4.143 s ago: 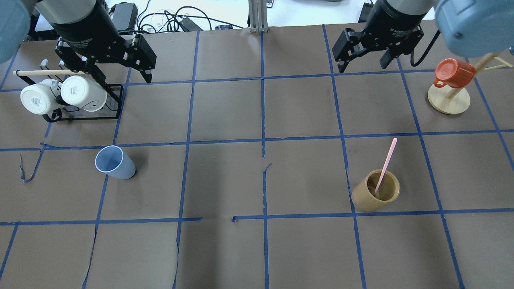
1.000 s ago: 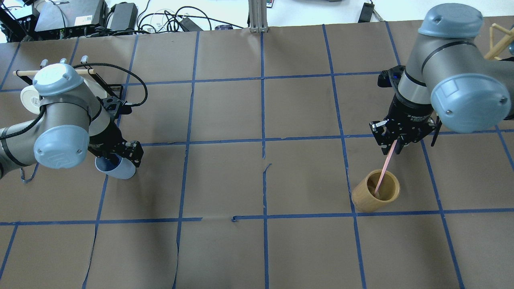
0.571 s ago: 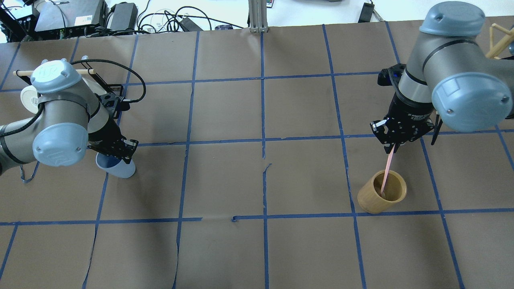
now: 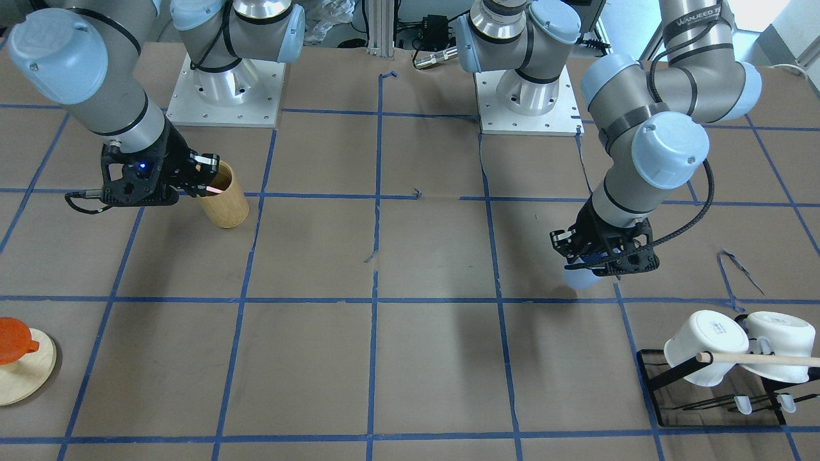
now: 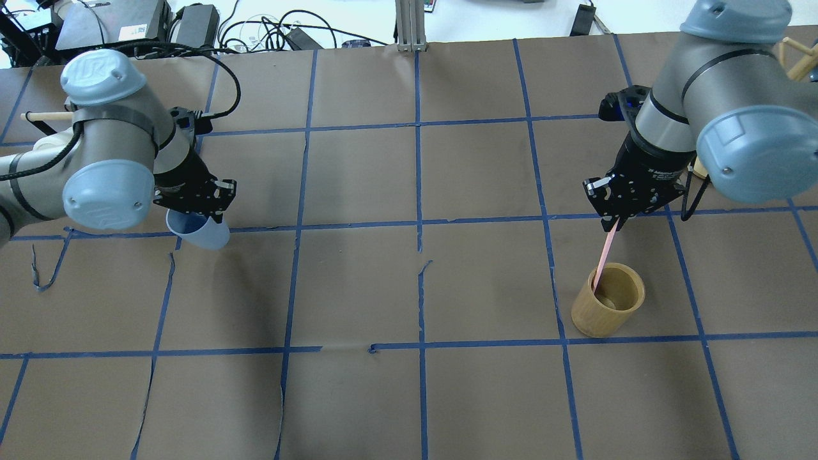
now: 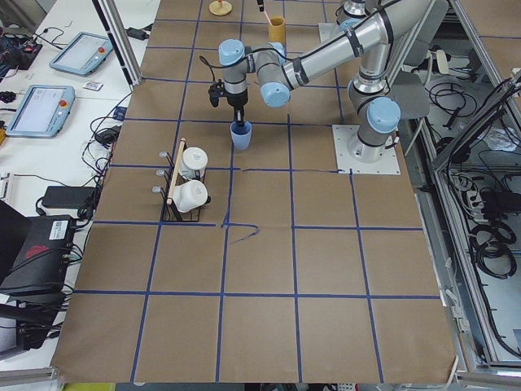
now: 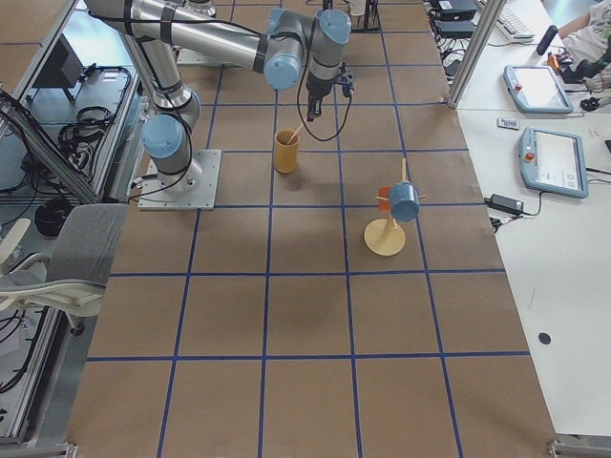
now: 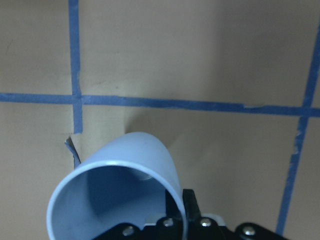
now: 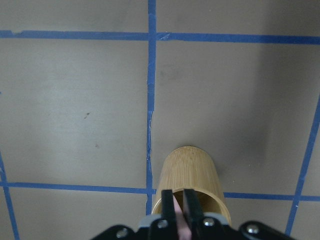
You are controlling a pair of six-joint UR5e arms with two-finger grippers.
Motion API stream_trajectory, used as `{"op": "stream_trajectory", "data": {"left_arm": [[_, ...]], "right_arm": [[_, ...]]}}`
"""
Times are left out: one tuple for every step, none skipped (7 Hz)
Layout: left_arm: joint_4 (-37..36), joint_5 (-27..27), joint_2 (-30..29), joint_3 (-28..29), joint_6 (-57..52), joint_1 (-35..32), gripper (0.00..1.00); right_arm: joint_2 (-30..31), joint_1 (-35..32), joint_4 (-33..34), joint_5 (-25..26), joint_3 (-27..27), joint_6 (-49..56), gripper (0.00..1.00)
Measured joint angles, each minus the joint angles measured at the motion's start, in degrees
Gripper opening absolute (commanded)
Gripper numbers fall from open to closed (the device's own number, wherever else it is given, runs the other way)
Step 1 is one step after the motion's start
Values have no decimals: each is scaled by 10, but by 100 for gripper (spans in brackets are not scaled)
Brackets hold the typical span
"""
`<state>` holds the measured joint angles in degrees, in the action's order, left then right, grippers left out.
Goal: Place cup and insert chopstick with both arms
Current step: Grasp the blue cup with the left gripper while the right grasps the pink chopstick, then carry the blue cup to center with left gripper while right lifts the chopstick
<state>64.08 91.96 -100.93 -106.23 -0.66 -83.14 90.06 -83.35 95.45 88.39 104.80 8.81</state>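
My left gripper is shut on the rim of the light-blue cup and holds it tilted above the table. The cup also shows in the front view and in the left wrist view, with one finger inside its wall. My right gripper is shut on the top of the pale-pink chopstick. The stick hangs slanted, with its lower end still inside the tan bamboo cylinder, near the rim. In the right wrist view the fingers are pressed together over the cylinder.
A black rack with two white mugs and a wooden rod stands on my left side. A wooden mug tree with an orange mug stands on my right side. Blue tape lines grid the brown table.
The left gripper has closed on the cup and raised it off the table, a little to the right. The right gripper has closed on the chopstick; the bamboo cylinder shifted slightly.
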Motion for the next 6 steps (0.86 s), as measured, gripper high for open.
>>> {"op": "stream_trajectory", "data": {"left_arm": [[1,-13,-13,31,46,-45,0],[-1,-26,-31,63,83,-89,0],[-4,-33,-55,100,105,-125,0],[-5,-43,-83,136,119,-159,0],[-6,-53,-111,167,134,-196,0],[-8,-57,-139,194,145,-225,0]], "right_arm": [[9,0,-23,-1,-13,0,0],[19,0,-54,0,-31,-1,0],[28,0,-93,0,-60,-2,0],[31,0,-128,-1,-98,-4,0],[33,-1,-148,-2,-138,-9,0],[32,-1,-153,-9,-169,-14,0]]}}
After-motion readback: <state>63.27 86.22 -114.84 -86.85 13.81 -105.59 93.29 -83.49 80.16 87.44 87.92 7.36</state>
